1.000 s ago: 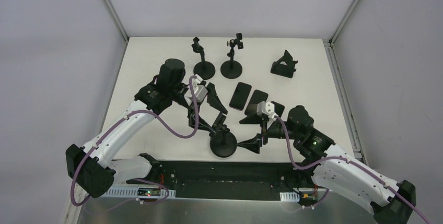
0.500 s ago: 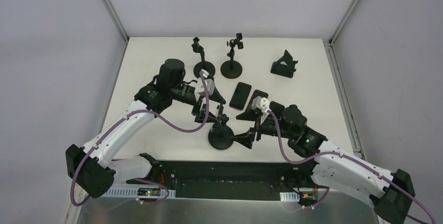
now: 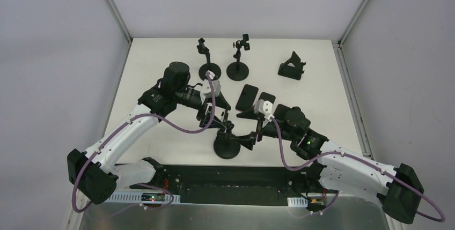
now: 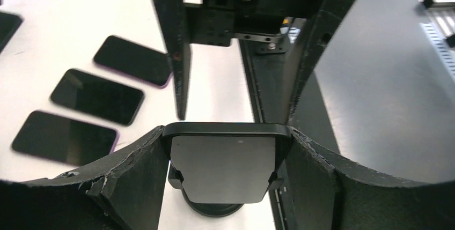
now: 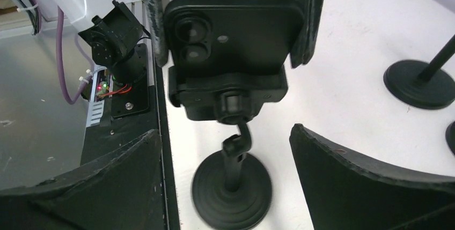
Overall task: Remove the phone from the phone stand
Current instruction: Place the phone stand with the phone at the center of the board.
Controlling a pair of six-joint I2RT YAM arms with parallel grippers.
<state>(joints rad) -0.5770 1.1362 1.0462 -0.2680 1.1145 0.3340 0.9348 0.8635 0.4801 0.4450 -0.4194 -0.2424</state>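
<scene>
step: grip for extraction. left claw (image 4: 226, 136) pinches black smartphone (image 4: 222, 168) by side edges; phone seated in black round-base clamp stand (image 5: 230, 192), mid near edge of white worktop (image 3: 161, 69). right claw (image 5: 225, 133) spread, flanking stand stem. next: brace stem, lift phone clear.

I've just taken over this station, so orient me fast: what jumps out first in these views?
The phone sits clamped in the phone stand near the front edge of the table, with the left gripper closed on its two sides. The right gripper stands wide open around the stand's stem, lower down. Beyond them, three more phones lie flat on the white tabletop.
</scene>
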